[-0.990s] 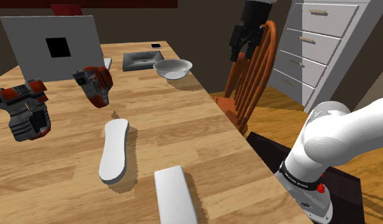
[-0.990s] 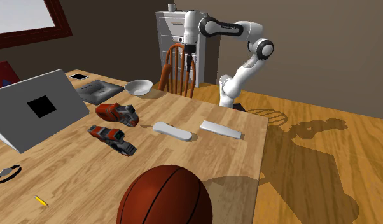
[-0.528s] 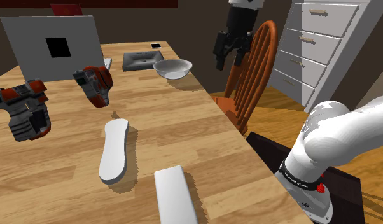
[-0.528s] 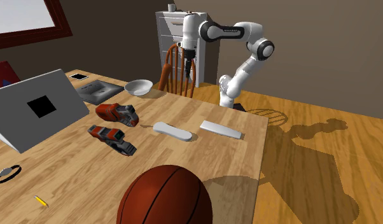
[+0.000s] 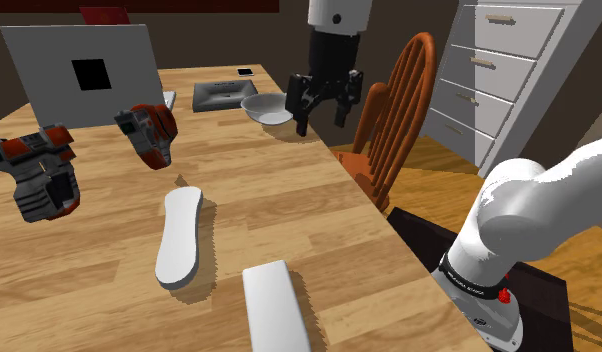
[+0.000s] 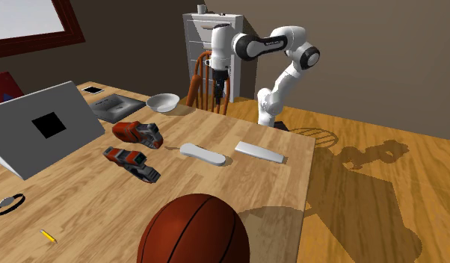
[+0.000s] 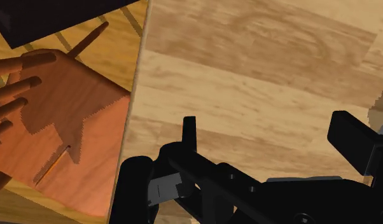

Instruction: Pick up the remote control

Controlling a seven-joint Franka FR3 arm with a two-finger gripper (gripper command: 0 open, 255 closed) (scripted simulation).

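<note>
Two long white things lie on the wooden table [image 5: 249, 170]. One is a rounded, slightly curved bar [image 5: 179, 238] [image 6: 202, 155] that looks like the remote control. The other is a flat rectangular slab [image 5: 276, 305] [image 6: 259, 152] nearer the stand. My black gripper [image 5: 322, 115] [image 6: 218, 93] hangs open above the table's edge, beside the white bowl [image 5: 272, 107] and well away from both white things. In the wrist view the gripper [image 7: 270, 137] is spread over bare tabletop with nothing between its fingers.
An orange wooden chair [image 5: 394, 110] [image 7: 63, 108] stands against the table edge just beside the gripper. Two red-and-grey power tools [image 5: 149, 130] [image 5: 39, 175], a grey laptop [image 5: 79, 70], a dark tray [image 5: 221, 95] and a basketball [image 6: 193, 231] share the table. A white dresser [image 5: 509, 60] stands behind.
The arm has swung from above the chair back toward the shoulder view's left and lower, so the gripper now hangs over the table edge beside the bowl. The fingers stayed open.
</note>
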